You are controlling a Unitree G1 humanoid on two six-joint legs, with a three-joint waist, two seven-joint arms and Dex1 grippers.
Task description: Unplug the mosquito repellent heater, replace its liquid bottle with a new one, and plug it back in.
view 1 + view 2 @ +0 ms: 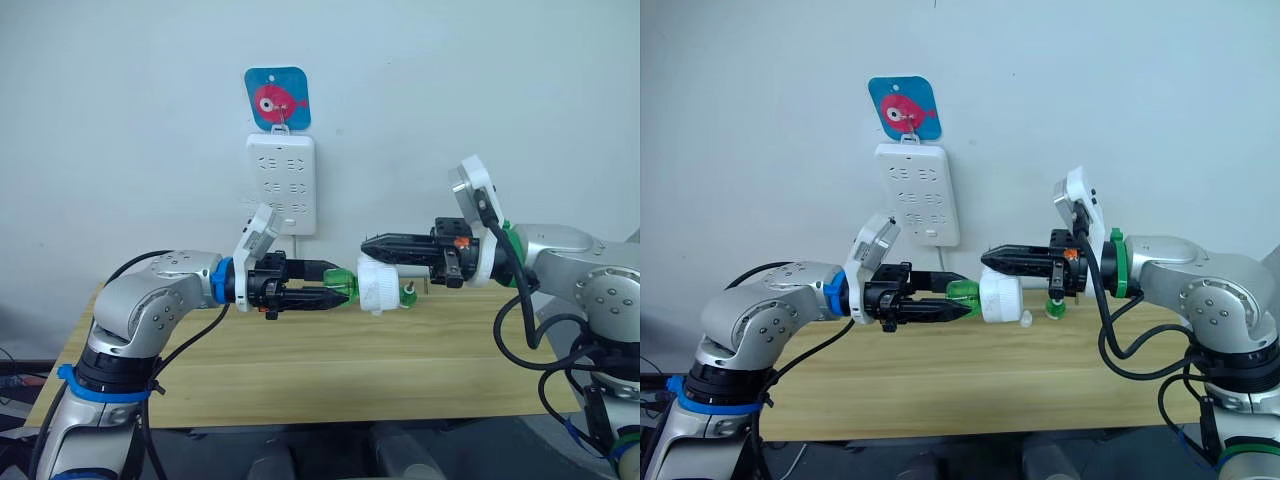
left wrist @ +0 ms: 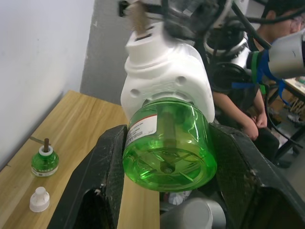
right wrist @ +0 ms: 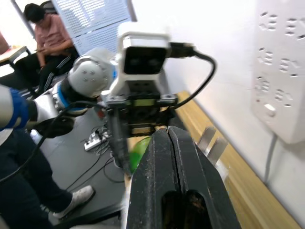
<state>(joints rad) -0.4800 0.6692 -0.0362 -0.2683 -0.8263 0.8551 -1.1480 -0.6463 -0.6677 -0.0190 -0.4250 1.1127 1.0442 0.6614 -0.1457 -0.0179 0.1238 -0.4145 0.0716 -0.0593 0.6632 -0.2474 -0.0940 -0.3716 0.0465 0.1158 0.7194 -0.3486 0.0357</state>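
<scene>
The white mosquito repellent heater (image 1: 380, 286) hangs in the air over the wooden table (image 1: 300, 370), between my two grippers. A green liquid bottle (image 2: 167, 145) sits in the heater's underside. My left gripper (image 1: 340, 284) is shut on that bottle, one finger on each side. My right gripper (image 1: 368, 246) comes in from the right and is shut and empty beside the heater. In the right wrist view its fingers (image 3: 157, 167) lie close together and two metal prongs (image 3: 212, 142) show beside them. A second green bottle (image 2: 45, 162) with a brown wick stands on the table near the wall.
A white power strip (image 1: 281, 183) hangs on the wall under a blue fish sticker (image 1: 277, 98). A small white cap (image 2: 39, 199) lies beside the standing bottle. A seated person (image 2: 248, 119) is off the table's right end, and another person (image 3: 45, 33) sits off its left end.
</scene>
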